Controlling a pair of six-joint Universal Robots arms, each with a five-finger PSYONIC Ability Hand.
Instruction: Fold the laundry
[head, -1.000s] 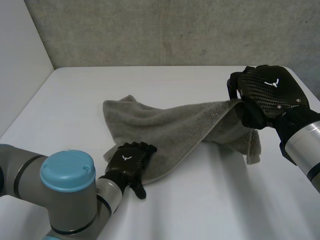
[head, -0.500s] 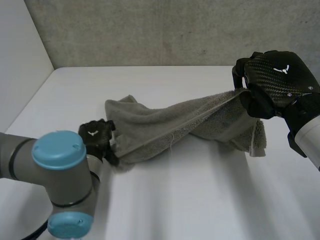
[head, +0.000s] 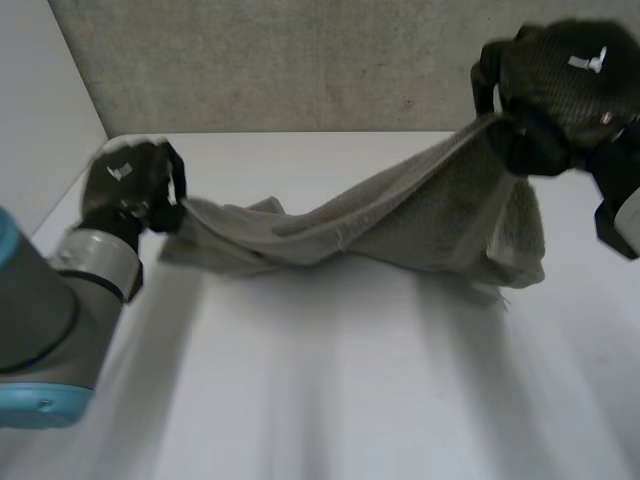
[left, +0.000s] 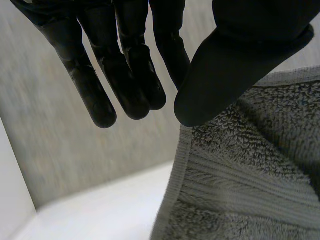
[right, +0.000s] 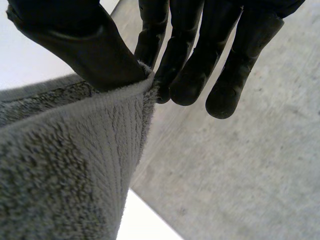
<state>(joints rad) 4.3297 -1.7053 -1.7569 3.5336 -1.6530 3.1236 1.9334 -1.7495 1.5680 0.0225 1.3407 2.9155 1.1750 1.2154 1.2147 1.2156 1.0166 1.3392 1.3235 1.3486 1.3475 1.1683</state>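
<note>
Head view showed a grey towel strung between the two hands, sagging low over the white table. The left hand pinched one end's edge between thumb and straight fingers. The right hand, held higher, pinched the opposite end the same way.

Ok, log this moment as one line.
task: fold laundry | left hand: pinches towel corner | right hand: pinches other end, higher | towel: strung between hands, sagging over table
</note>
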